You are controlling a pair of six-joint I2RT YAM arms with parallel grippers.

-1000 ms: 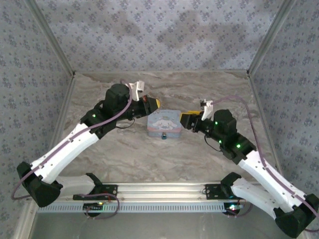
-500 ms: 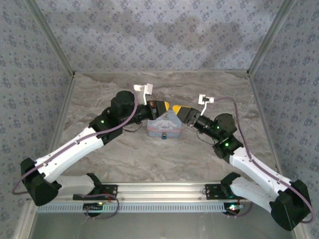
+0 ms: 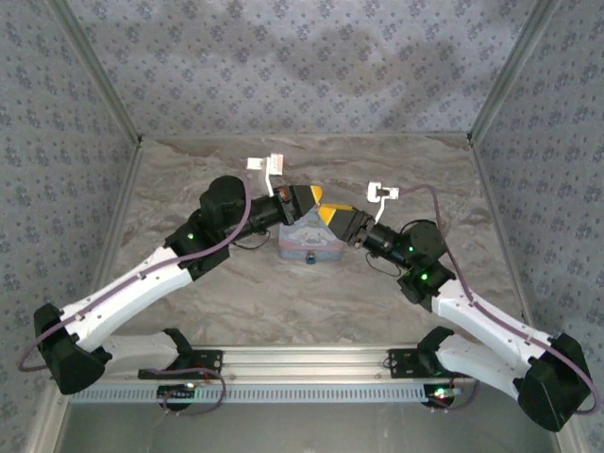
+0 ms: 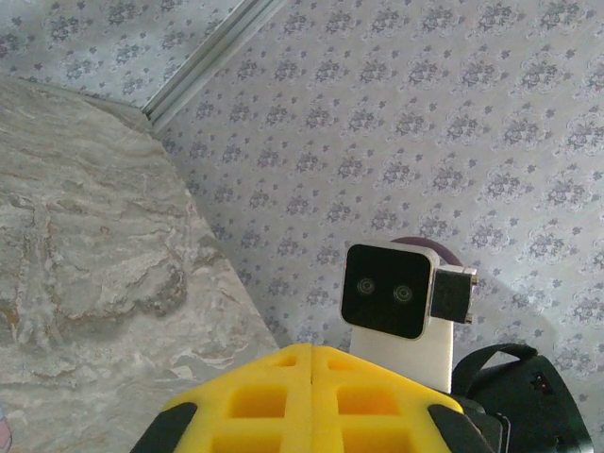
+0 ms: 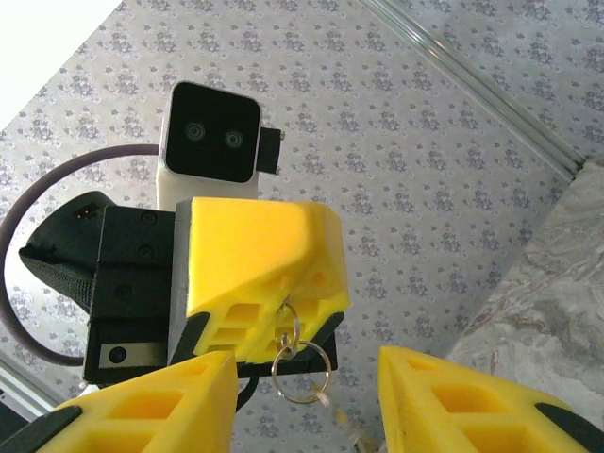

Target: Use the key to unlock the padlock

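1. Left gripper, clenched, pinches the key ring above the tin box.
2. Padlock sits on the table at the tin's near edge, well clear of the ring; the unlocking looks wholly ahead.
3. Right gripper, jaws parted, faces the dangling ring, apparently for a handover.
4. One second earlier both grippers flanked the tin, a little apart; now they meet over it.

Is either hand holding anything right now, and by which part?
The left hand pinches a key ring by its top link; the right hand, open, holds nothing.
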